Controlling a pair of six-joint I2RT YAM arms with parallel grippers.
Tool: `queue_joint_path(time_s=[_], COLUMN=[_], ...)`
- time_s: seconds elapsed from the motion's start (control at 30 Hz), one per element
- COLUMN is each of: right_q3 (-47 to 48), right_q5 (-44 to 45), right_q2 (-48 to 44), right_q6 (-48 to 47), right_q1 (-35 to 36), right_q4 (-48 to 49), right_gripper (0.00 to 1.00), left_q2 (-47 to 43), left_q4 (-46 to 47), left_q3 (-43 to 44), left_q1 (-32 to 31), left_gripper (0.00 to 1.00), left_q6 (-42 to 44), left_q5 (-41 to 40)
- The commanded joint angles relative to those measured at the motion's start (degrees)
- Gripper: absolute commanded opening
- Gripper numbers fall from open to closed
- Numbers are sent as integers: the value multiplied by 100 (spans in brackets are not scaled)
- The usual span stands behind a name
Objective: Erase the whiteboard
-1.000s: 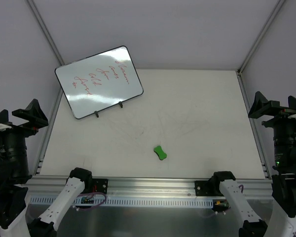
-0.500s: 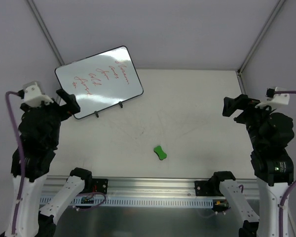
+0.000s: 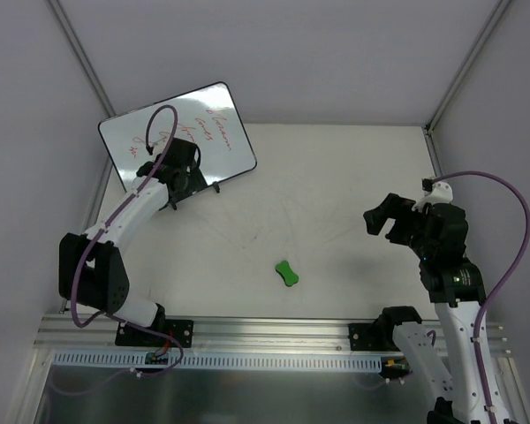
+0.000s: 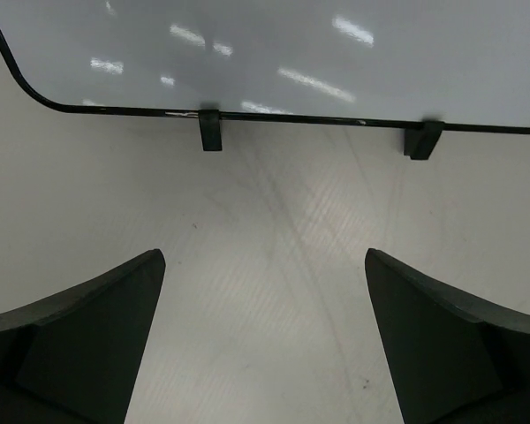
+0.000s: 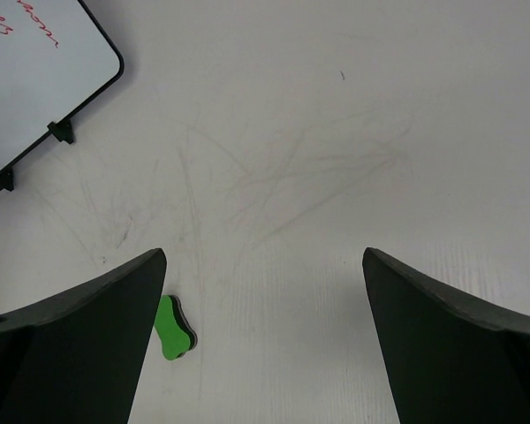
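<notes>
Whiteboard (image 3: 221,132) stood with red writing | we had left gripper (image 4: 265,344) open just before it, likely to steady it | right gripper (image 5: 265,344) open near green eraser (image 5: 172,329), likely to fetch it.

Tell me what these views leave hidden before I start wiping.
- Top view: left arm covers part of the whiteboard's red writing; the rest is too small to read.
- Left wrist: frame's top edge cuts off the whiteboard above its feet.
- Right wrist: a finger hides part of the green eraser.

Whiteboard (image 4: 291,53) lower edge, two stand feet (image 4: 210,132), spread fingers (image 4: 79,344) below
</notes>
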Motion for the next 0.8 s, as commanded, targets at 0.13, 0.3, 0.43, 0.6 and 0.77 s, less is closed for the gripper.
queue_joint_path(time_s=[0.13,0.3,0.43,0.6,0.77], right_q3=[-144,-241,-285,-285,-355], right_q5=[-494,-617,-661,-758,-837], right_q2=[-264,-281,-255,-211,-255], right_q6=[54,19,89,159,212], right_q1=[17,26,17,26,26], right_q4=[205,214,205,222,205], right_gripper=[99,99,99,99,99], left_q2=[699,1007,1350,1579,1772], left_q4=[692,1274,1485,1617,1661], left_q3=[-163,-463,-455,-507,-437], left_q1=[435,761,770,805,849], left_gripper=[92,83,71,59,55], left_q6=[-526,-324,-280,-350,-272], left_q5=[-146,48,162,101,83])
